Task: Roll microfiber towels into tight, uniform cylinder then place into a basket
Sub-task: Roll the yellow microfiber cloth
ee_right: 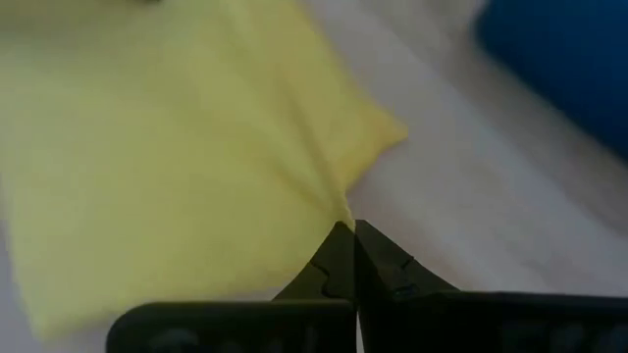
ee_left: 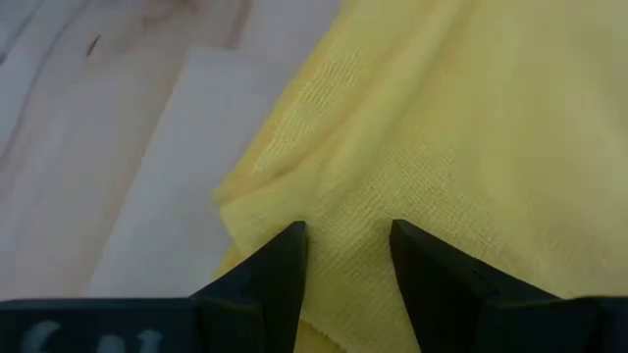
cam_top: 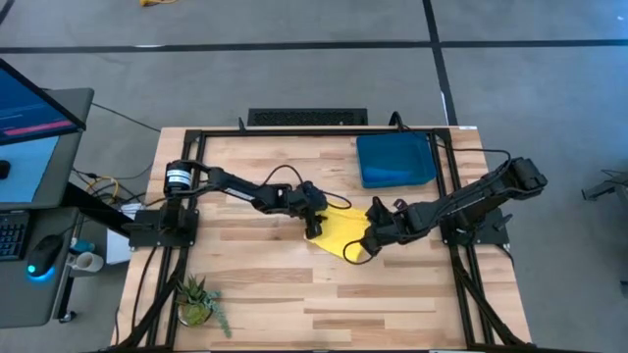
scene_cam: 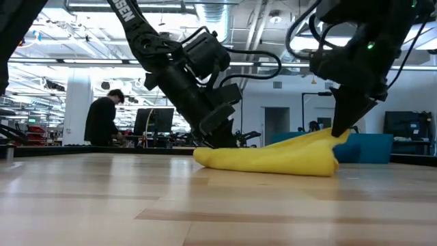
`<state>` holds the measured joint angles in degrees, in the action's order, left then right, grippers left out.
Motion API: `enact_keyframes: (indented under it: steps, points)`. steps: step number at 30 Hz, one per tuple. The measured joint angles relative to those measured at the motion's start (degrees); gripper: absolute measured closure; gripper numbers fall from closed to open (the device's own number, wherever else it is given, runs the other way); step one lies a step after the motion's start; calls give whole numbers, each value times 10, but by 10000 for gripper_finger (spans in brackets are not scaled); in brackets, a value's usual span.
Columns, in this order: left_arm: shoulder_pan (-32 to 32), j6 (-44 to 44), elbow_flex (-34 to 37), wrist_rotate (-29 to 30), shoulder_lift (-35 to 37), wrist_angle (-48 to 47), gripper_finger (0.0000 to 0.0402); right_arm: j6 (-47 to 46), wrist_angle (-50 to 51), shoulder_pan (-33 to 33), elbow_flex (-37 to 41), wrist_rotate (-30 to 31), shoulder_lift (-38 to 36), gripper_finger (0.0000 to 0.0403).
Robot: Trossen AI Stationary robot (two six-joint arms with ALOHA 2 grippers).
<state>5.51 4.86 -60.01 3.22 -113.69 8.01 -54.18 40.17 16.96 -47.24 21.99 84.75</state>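
Note:
A yellow microfiber towel [cam_top: 343, 235] lies loosely bunched on the wooden table's middle. It also shows in the low view [scene_cam: 273, 158]. My left gripper [ee_left: 348, 230] is open and points slantwise down over the towel's left edge [cam_top: 316, 227]. My right gripper [ee_right: 345, 227] is shut on the towel's right side [cam_top: 373, 238]. The blue basket [cam_top: 395, 160] stands at the far right of the table. My left gripper has an open finger on either side of a patch of towel near its left edge [ee_left: 343, 196]; I cannot tell whether the fingertips touch the cloth. My right gripper pinches a raised ridge of the towel [ee_right: 339, 201] between its two fingertips, coming steeply from above. That right end [scene_cam: 333, 137] is drawn up off the table. The rest of the towel lies on the wood.
A small potted plant [cam_top: 199, 299] stands near the table's front left corner. A black grille [cam_top: 307, 117] lies at the far edge. A desk with a monitor [cam_top: 34, 113] stands left of the table. A person [scene_cam: 102, 119] is in the room behind.

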Motion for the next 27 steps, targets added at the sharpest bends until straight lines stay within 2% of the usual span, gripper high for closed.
enact_keyframes:
  steps: [6, 13, 16, 21, 27]
  points:
    - [-20, 2, 0, 15, 0, 20, 256, 12, 3, -42, 0, 34, 0, 392]
    - [-39, -8, 0, 100, 3, 24, 256, 46, -4, -67, 0, 20, 0, 392]
    - [-44, -11, 0, 116, 3, 24, 256, 57, -14, -67, 0, 19, 1, 392]
    - [-45, -12, 0, 126, 3, 18, 256, 100, -60, -82, -1, -6, 33, 394]
    - [-34, 2, 0, 153, 3, -7, 256, 76, -55, -98, 0, -10, 88, 391]
